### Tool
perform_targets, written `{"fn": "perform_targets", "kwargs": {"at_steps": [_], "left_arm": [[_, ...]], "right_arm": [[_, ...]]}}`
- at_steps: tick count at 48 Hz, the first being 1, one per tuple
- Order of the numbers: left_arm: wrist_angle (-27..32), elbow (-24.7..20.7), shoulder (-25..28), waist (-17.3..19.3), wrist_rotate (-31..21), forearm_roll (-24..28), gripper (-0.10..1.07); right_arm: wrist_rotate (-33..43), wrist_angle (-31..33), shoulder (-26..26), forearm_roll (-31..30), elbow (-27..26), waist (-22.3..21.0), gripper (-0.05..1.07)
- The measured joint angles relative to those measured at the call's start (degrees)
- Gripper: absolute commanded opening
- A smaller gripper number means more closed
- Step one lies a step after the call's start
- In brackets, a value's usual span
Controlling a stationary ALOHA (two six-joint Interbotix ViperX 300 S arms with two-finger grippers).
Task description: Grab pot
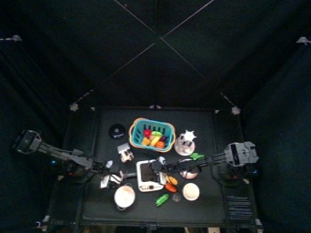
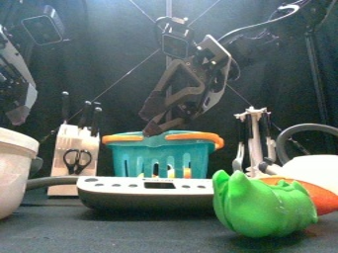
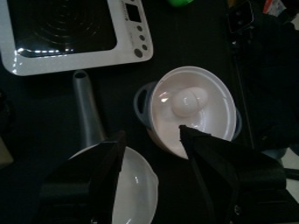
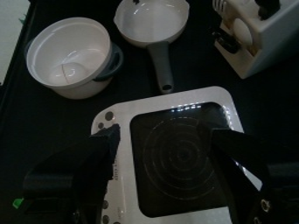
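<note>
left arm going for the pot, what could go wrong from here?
1. The white saucepan sits right beside the pot; the open left gripper may straddle or knock it instead.
2. The pot is open with an egg inside; a rim grab could jolt it.
3. The saucepan handle lies close alongside and may get bumped.

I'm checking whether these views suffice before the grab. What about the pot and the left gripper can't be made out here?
- Pot: in the left wrist view its near side is covered by the left gripper.
- Top view: the pot is too small to tell what is inside.
- Front view: the left gripper is cut off by the picture's edge.
</note>
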Motion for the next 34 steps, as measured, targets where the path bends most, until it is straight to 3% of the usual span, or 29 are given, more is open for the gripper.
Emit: {"fn": "perform_targets", "kwargs": {"at_steps": [11,20,34], "left_arm": [[-1.67,-2.02,6.06,-0.18,0.0,-1.05,0.88],[-1.49,-2.72,7.56,-0.26,-0.26,-1.49,0.88],[-0.88,-2.81,11.25,-0.35,-0.53,-8.26,0.87]], "right_arm": [[0.0,0.7,0.0,0.0,0.09,0.0,1.0],[0.0,1.23,0.0,0.0,0.09,-0.09,1.0],[0.0,1.32,0.0,0.09,0.26,-0.09,1.0]]}}
